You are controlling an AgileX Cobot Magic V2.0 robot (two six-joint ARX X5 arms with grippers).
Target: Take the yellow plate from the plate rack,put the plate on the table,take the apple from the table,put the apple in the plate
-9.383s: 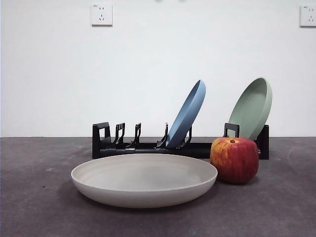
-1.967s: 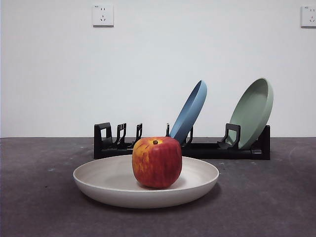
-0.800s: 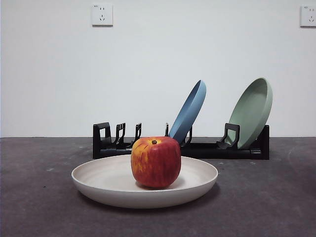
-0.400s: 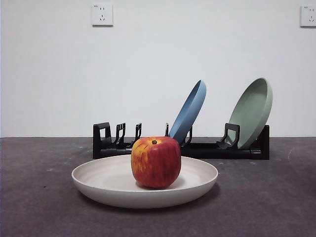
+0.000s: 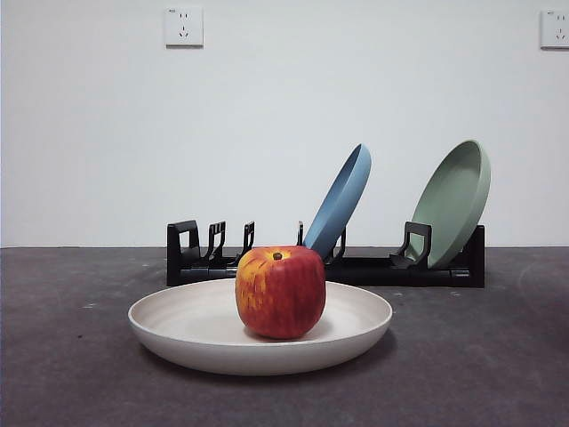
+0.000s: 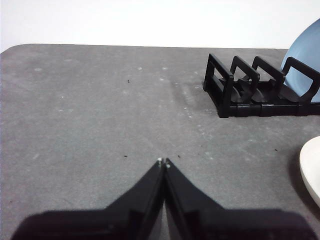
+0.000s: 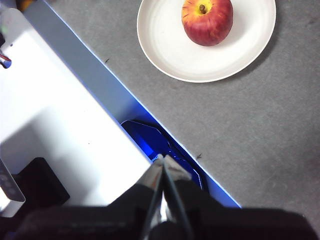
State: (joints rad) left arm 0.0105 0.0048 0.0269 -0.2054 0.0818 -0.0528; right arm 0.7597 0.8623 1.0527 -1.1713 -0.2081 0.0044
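Observation:
The cream yellow plate (image 5: 204, 331) lies flat on the dark grey table (image 5: 480, 365) in front of the black plate rack (image 5: 373, 267). Inside the plate stands the red apple (image 5: 280, 292), upright with its stem dimple up; the right wrist view shows the same apple (image 7: 207, 21) in the plate (image 7: 170, 50) from above. My left gripper (image 6: 164, 161) is shut and empty, low over bare table beside the rack's (image 6: 240, 92) end. My right gripper (image 7: 163, 159) is shut and empty, high above the table's edge, away from the plate.
A blue plate (image 5: 340, 203) and a pale green plate (image 5: 455, 201) lean in the rack's slots. A white surface with a blue edge (image 7: 65, 125) borders the table in the right wrist view. Two wall sockets (image 5: 183, 27) sit on the white wall.
The apple went from the table beside the plate into the plate. In the last second nothing has visibly moved.

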